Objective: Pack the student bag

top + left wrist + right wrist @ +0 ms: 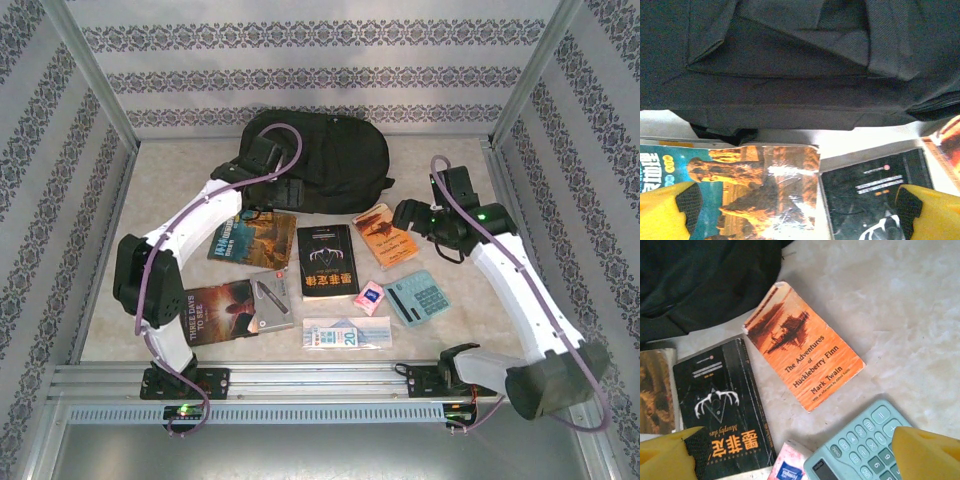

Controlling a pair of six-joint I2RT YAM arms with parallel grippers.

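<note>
The student bag [325, 155], a black fabric backpack, lies at the back centre of the table; its lower edge [790, 75] spans the top of the left wrist view. My left gripper [285, 195] hovers open at the bag's near-left edge, yellow fingertips [670, 210] spread over a teal-and-orange book [755, 185] and a black book [875, 190]. My right gripper [412, 218] is open above the orange Huckleberry Finn paperback [802, 347], with nothing between its fingers [925, 455]. The bag's corner [700, 280] shows at the upper left of the right wrist view.
In front of the bag lie the teal-and-orange book [250, 237], black book [328, 260], orange paperback [385, 235], a teal calculator [416, 296], a pink tissue pack [371, 298], a dark "Three Days to See" book [218, 312], a grey case [270, 300] and a flat blue-white packet [345, 333].
</note>
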